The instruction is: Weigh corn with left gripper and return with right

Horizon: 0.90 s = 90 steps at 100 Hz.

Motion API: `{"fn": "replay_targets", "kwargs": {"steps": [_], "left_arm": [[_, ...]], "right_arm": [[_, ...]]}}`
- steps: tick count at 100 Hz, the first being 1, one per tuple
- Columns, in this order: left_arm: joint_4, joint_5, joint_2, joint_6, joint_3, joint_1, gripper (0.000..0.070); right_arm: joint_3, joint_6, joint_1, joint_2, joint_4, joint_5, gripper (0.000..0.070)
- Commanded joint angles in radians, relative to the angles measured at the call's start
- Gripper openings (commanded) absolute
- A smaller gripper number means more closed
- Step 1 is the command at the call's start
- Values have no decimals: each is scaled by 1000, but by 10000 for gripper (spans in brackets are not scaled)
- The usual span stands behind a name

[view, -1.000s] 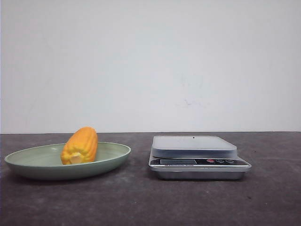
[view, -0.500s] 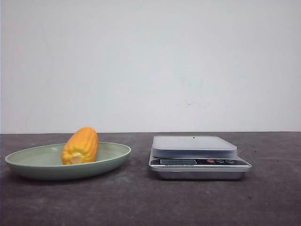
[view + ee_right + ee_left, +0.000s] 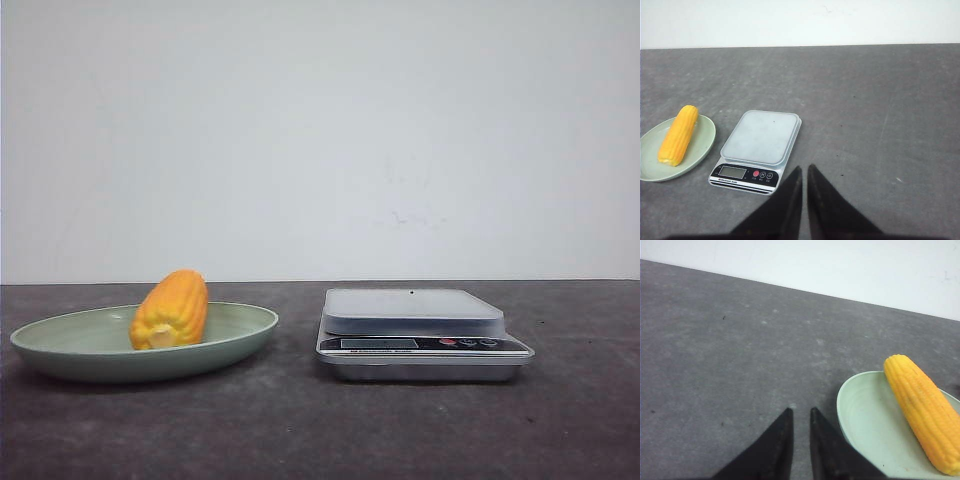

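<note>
Both grippers hold nothing. Left gripper [image 3: 798, 415] has its two black fingers drawn nearly together, a thin slit between the tips, hanging over bare table just beside the plate's rim. Right gripper [image 3: 804, 171] looks the same, tips almost touching, poised above the table near the front corner of the scale.

Underneath lies a dark grey, slightly mottled table [image 3: 300, 430], ending at a plain white wall [image 3: 320, 130] that fills the upper half of the front view.

From the front, neither arm shows at all; only the pale green plate [image 3: 60, 345] on the left and the silver kitchen scale [image 3: 420, 335] on the right, apart from each other. The right wrist view looks down on both and shows the scale's bare weighing platform, its display and a red button among the controls. The left wrist view catches part of the plate and none of the scale.

The corn [image 3: 171, 309] lies on its side in the plate, touching its inner surface. Its long axis runs front to back across the plate: the paler cut end faces the robot, the rounded tip points toward the wall, sitting higher against the far slope of the plate.
</note>
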Motion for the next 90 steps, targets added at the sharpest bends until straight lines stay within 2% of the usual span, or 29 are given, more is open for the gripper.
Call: {"fn": "replay_targets", "kwargs": {"steps": [1, 14, 19, 32, 41, 56, 66, 74, 90], "left_arm": [[-9, 3, 0, 13, -13, 0, 26], [-9, 3, 0, 13, -13, 0, 26], [-10, 3, 0, 13, -13, 0, 26], [-9, 3, 0, 13, -13, 0, 26], [-9, 3, 0, 13, -13, 0, 26], [-9, 3, 0, 13, -13, 0, 26], [-9, 3, 0, 13, -13, 0, 26], [-9, 3, 0, 13, -13, 0, 26], [-9, 3, 0, 13, -13, 0, 26]], "right_arm": [[11, 7, 7, 4, 13, 0, 12], [11, -6, 7, 2, 18, 3, 12], [9, -22, -18, -7, 43, 50, 12], [-55, -63, -164, -24, 196, 43, 12], [-175, -123, -285, -53, 362, -5, 12], [-431, -177, -457, -105, 620, -145, 12], [-616, -180, -531, -156, 772, -170, 12], [-742, -179, -555, -204, 845, -169, 12], [-892, -179, -556, -269, 864, -170, 12]]}}
